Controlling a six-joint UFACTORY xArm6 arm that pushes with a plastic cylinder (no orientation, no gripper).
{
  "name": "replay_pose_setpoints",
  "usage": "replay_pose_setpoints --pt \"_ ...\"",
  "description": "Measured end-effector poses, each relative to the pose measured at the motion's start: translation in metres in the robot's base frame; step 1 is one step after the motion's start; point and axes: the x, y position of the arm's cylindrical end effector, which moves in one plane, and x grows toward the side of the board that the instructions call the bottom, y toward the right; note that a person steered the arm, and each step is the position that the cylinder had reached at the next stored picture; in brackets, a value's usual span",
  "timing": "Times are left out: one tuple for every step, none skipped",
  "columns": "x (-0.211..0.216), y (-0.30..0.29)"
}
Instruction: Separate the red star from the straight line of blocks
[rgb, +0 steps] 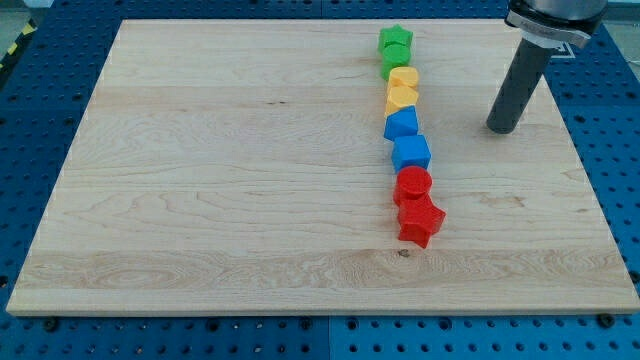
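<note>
A straight line of several blocks runs from near the view's top to about two-thirds of the way down, right of the board's middle. From the top: a green star (396, 40), a second green block (394, 63), two yellow blocks (403, 78) (402, 98), two blue blocks (402, 124) (411, 152), a red cylinder (413, 186), then the red star (421, 221) at the line's lower end, touching the cylinder. My tip (503, 128) rests on the board to the right of the line, level with the upper blue block and apart from every block.
The wooden board (200, 180) lies on a blue perforated table (620, 120). The board's right edge is a short way right of my tip.
</note>
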Motion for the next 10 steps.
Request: replay_pose_setpoints --pt "0.0 0.0" --pt "0.0 0.0" --pt "0.002 0.0" --pt "0.011 0.012" --pt "0.026 0.011" --pt "0.042 0.001" --pt "0.069 -0.009" --pt "0.099 -0.026" --pt "0.141 -0.028" --pt "0.151 -0.029"
